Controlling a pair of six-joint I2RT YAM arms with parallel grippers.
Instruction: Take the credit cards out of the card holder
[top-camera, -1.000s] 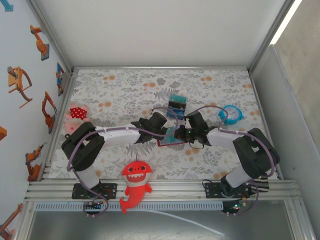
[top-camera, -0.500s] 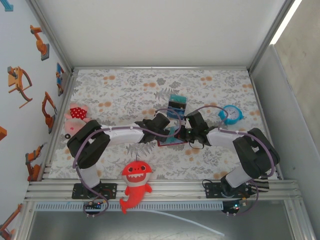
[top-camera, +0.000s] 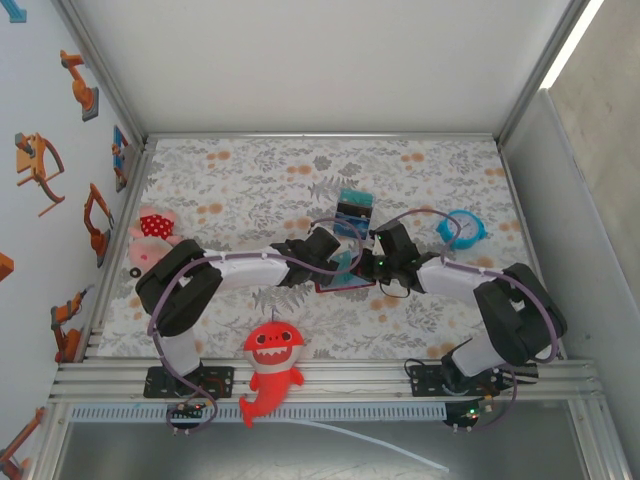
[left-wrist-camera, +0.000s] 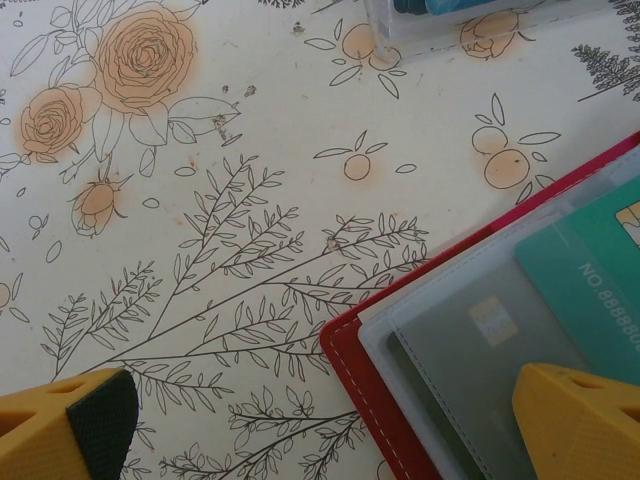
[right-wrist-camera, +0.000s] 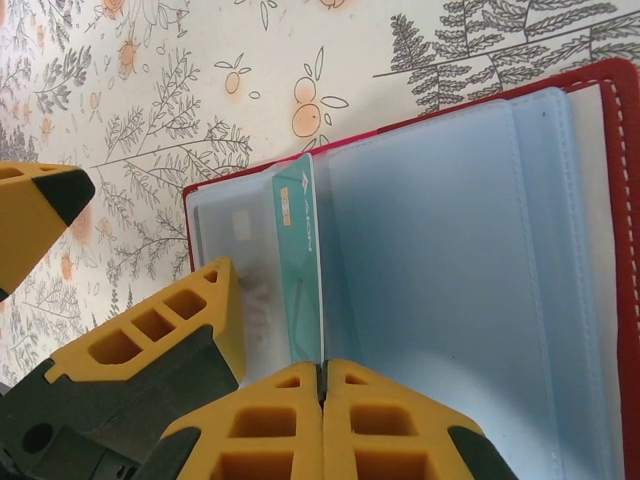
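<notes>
The card holder lies open and flat near the middle of the floral table, a little toward 6 o'clock in the top view. The left gripper is at its 9 o'clock and the right gripper at its 3 o'clock. It is a dark red folding wallet with white stitching along the rim and cloudy bluish plastic sleeves inside.

A teal card stands on edge, tilted up out of the sleeve at the fold. A second card lies flat in a sleeve and looks grey through the plastic.

The right gripper's jaws are pressed together. The teal card's near end runs straight into the seam between them, so it appears to be pinched there, though the contact itself is hidden behind the fingertips. The left gripper's jaws are spread wide. One finger is over the bare table and the other over the wallet's outer sleeve, and neither is gripping anything.

The cards are probably light, stiff and slick, and thin enough to slip from a shallow pinch. The best hold would be a short edge that sticks out of the sleeve, with the pull along the sleeve's length. The holder itself is soft and light, so it will likely drag along with the card unless the free gripper presses it to the table.
</notes>
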